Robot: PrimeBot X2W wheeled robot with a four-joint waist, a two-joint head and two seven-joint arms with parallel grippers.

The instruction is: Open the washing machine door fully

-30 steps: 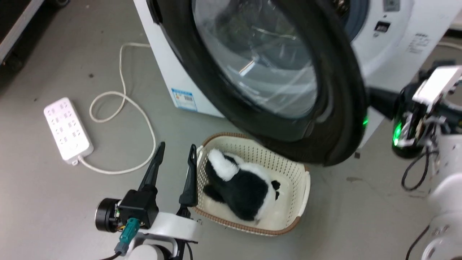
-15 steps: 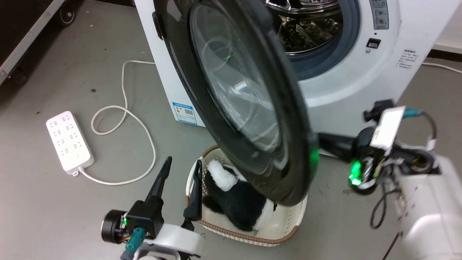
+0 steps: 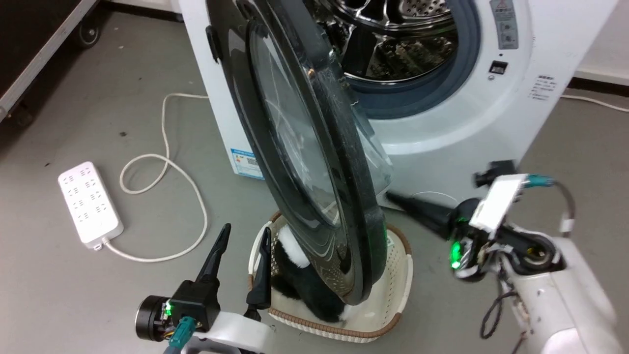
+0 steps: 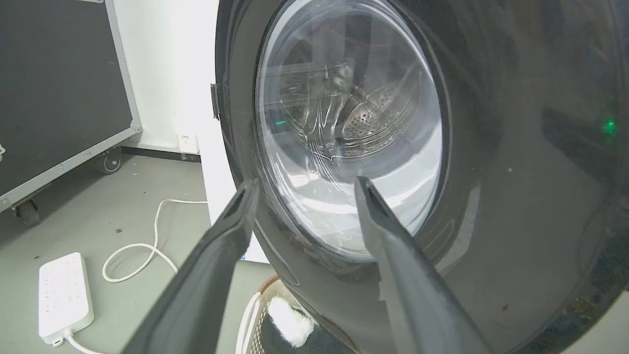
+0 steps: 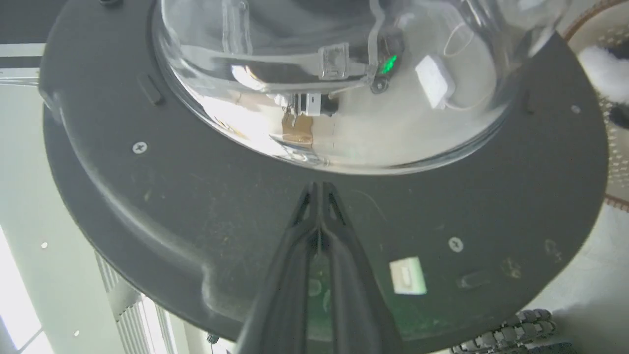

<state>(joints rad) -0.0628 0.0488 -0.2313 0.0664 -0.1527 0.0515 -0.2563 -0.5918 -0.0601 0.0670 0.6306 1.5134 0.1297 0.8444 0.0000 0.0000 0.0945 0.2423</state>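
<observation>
The washing machine door (image 3: 304,157) stood roughly edge-on to the head camera, part-way open, hinged at the left of the washing machine (image 3: 442,137), with its lower rim hanging over the cream basket (image 3: 400,275) and the steel drum (image 3: 393,29) exposed behind it. The right gripper (image 5: 318,186) was closed tight with nothing between its fingers, its tips aimed at the dark inner face just below the glass bowl (whether they actually touched it I could not tell). The left gripper (image 4: 307,183) was spread wide and empty, low on the door's outer side with its tips near the window. The step in hand looked like a push from the inside to finish the swing. To do it well, the right tips probably needed to bear on the dark rim rather than the slippery glass and follow the arc round the hinge. The left gripper seemed to sit in the door's path, so it likely had to clear first.
</observation>
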